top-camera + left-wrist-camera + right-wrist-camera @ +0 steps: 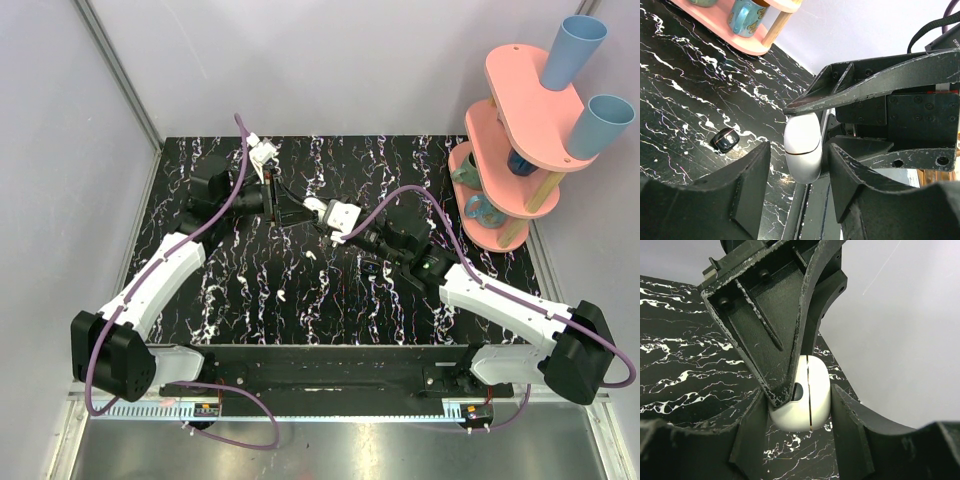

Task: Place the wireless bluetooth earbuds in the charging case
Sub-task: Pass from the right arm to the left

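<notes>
The cream charging case is closed, its seam showing, and hangs above the black marbled table. My right gripper is shut on it, one finger against each side. In the left wrist view the case sits between my left gripper's fingers with a small gap on each side, so that gripper is open around it. One left finger overlaps the case from above in the right wrist view. Both grippers meet at the table's middle. The earbuds are on the table.
A pink tiered rack with blue cups and a mug stands at the back right. A small dark glossy object lies on the table near the right arm.
</notes>
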Controlling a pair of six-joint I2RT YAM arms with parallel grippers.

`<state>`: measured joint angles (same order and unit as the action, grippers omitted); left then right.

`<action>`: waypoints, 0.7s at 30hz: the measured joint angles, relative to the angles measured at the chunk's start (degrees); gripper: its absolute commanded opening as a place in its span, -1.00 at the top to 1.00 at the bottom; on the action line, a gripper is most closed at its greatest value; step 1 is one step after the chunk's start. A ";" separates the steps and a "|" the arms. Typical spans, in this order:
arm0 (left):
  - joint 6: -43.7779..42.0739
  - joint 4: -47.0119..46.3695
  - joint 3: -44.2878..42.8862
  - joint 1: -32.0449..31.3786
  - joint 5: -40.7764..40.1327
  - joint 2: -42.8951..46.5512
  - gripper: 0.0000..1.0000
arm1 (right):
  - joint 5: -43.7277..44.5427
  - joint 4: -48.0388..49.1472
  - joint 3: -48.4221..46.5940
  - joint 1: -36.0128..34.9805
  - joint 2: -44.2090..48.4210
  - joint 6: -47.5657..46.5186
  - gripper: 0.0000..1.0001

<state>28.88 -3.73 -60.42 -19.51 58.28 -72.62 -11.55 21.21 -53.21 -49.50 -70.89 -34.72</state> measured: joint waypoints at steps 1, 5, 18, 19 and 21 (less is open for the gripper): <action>-0.11 0.04 0.00 -0.07 -0.04 0.00 0.01 | -0.02 0.00 0.00 0.02 0.00 0.00 0.46; -0.39 0.26 -0.02 -0.26 -0.20 0.00 0.07 | -0.04 -0.04 0.09 0.02 0.00 -0.02 0.46; -1.05 1.51 -1.18 -0.68 -1.07 -0.42 0.00 | -0.09 0.22 0.11 0.02 0.00 -0.72 0.46; -1.07 1.51 -1.40 -0.68 -1.11 -0.52 0.01 | -0.09 0.22 0.11 0.02 0.00 -0.81 0.47; -1.05 1.51 -1.60 -0.68 -1.16 -0.61 0.06 | -0.09 0.24 0.11 0.02 0.00 -0.92 0.46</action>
<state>27.83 -2.22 -62.02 -20.18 57.12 -73.23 -11.64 21.45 -53.10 -49.47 -70.89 -35.64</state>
